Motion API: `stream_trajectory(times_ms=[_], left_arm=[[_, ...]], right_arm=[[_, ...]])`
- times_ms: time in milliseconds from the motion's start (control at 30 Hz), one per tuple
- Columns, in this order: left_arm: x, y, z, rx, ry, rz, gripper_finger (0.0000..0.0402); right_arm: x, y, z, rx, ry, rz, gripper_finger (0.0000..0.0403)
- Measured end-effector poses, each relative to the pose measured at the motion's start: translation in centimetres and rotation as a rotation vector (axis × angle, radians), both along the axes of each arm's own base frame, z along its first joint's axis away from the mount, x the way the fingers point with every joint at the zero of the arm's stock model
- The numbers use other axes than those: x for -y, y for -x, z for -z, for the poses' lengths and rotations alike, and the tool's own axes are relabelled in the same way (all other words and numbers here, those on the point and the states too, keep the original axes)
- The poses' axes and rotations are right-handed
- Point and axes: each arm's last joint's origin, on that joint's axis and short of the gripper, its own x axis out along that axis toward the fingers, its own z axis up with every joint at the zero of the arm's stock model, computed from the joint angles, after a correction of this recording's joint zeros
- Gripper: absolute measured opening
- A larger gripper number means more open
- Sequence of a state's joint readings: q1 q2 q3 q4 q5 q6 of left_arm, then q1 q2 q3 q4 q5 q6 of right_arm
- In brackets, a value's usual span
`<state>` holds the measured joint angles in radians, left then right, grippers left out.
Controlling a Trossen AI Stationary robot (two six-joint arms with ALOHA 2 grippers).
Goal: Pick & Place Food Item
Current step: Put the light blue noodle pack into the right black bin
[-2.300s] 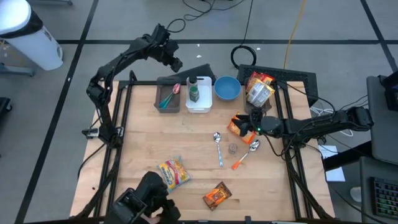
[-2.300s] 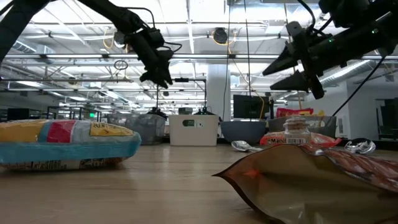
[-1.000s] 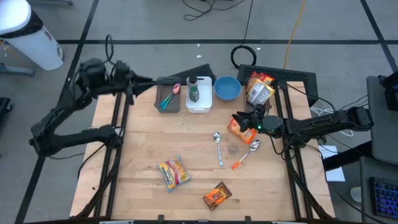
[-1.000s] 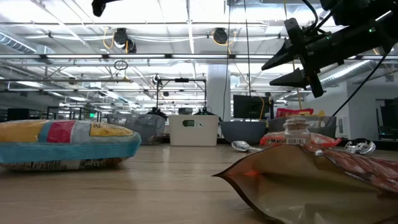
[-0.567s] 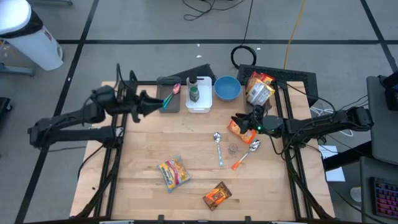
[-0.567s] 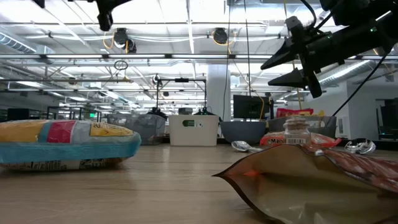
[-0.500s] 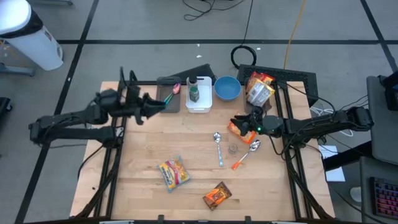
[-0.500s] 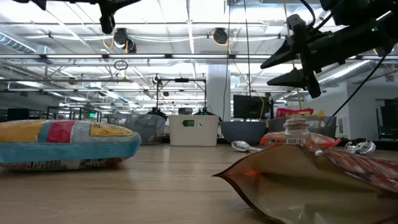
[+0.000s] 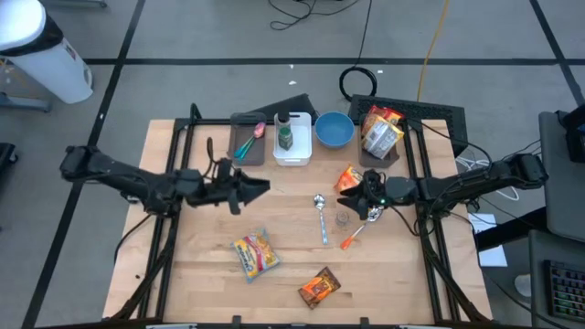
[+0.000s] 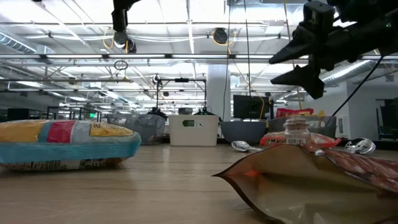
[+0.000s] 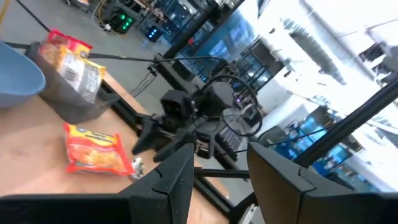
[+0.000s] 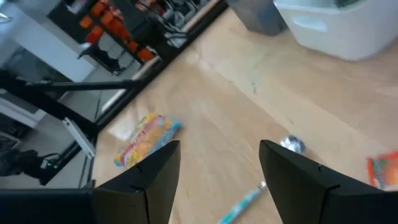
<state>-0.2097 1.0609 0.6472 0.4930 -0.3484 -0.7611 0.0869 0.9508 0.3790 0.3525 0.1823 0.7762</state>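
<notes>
A wooden table point(image 9: 201, 274) is carrying two spoons point(image 9: 320, 214) just beside the right gripper point(image 9: 358, 196). The yellow snack packet is lying nearer the left gripper point(image 9: 260, 186), bins point(image 9: 292, 151) beyond both.

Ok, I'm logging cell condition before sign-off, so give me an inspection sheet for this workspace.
Surface: wooden table, no spills seen.
Job's things: orange snack bag beside right tool; yellow snack bag and brown packet near the front edge.
Clutter: two spoons, small jar, blue bowl, white bin, grey bin, snack basket.
Tools: left tool open, empty, over the table's left-centre; right tool open, empty.
Cables: coil on the floor behind the table.
Surroundings: white cylinder at far left.
</notes>
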Motion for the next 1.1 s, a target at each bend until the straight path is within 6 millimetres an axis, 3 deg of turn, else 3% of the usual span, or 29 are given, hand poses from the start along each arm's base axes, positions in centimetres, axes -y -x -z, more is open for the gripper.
stream_trajectory(times_ms=[167,433,633,967,1100], left_arm=[[1.7,-0.8,-0.1,0.016,0.019,-0.018,0.0157],[2.9,-2.8,-3.4,-0.145,-0.174,0.005,0.0157],[2.2,-3.4,-5.0,-0.269,-0.302,0.022,0.0157],[0.1,-3.3,-4.5,-0.371,-0.347,-0.013,0.0157],[-1.1,-3.4,-4.5,-0.369,-0.333,-0.001,0.0157]], right_arm=[[0.0,-0.3,-1.0,0.108,0.004,-0.007,0.0212],[-0.5,-0.4,-2.6,0.269,-0.005,-0.147,0.0212],[-0.4,-0.4,-2.6,0.263,0.056,-0.141,0.0212],[-0.3,-0.4,-2.6,0.268,0.02,-0.115,0.0212],[-0.4,-1.0,-4.8,0.327,0.049,-0.117,0.0212]])
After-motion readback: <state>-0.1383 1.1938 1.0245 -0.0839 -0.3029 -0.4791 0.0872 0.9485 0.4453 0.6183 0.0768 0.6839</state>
